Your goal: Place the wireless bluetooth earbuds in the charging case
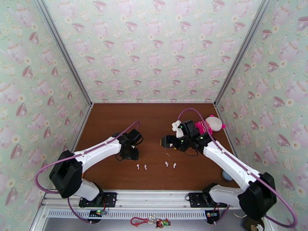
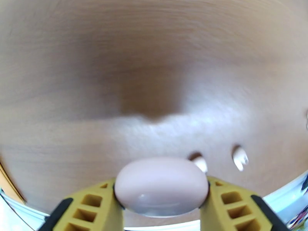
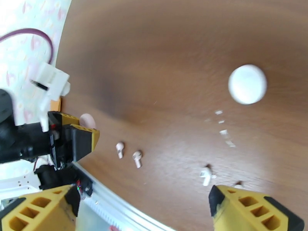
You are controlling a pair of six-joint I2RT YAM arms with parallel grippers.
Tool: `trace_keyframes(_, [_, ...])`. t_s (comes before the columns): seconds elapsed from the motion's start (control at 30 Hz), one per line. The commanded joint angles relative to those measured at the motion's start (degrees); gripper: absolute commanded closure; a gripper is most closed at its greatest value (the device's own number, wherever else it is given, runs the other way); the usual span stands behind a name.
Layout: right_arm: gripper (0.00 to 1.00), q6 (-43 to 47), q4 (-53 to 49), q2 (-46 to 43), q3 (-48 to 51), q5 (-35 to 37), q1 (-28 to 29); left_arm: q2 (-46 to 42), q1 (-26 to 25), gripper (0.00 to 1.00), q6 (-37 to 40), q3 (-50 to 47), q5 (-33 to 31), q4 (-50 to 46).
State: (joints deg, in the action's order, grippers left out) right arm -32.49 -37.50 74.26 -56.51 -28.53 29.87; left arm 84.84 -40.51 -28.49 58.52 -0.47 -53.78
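Observation:
Four tiny white earbuds lie in two pairs near the front of the brown table (image 1: 107, 124): a left pair (image 1: 141, 166) and a right pair (image 1: 170, 164). My left gripper (image 1: 129, 153) sits just behind the left pair, shut on a round pale charging case (image 2: 161, 187), with two earbuds (image 2: 240, 158) on the wood just beyond it. My right gripper (image 1: 166, 142) hovers open above the right pair, its yellow fingers (image 3: 250, 208) wide apart with nothing between them. A second round white case (image 3: 247, 84) rests on the table beyond the earbuds (image 3: 137, 158). That case is hidden in the top view.
A pink and white plush toy (image 1: 210, 124) lies at the right, behind the right arm. Small pale flecks (image 3: 223, 129) are scattered between the white case and the earbuds. A grey-blue object (image 1: 227, 175) sits by the right wall. The aluminium rail (image 1: 154, 197) borders the front edge.

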Motion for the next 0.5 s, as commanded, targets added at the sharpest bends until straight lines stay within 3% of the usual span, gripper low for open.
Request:
trace_keyframes(0.0, [0.09,-2.3,3.9,4.2,-0.2,-9.0,-0.3,-2.4,-2.3,1.0,4.7,-0.5,0.1,-0.5])
trace_keyframes(0.2, [0.11,-7.4,12.9,11.0,0.5,-17.5,0.1,-2.2,-6.8,1.0,7.0,-0.6,-0.7,0.3])
trace_keyframes(0.47, [0.15,-13.4,22.8,15.5,2.3,-22.4,2.2,-2.6,-11.7,1.0,10.1,1.8,-2.8,2.1])
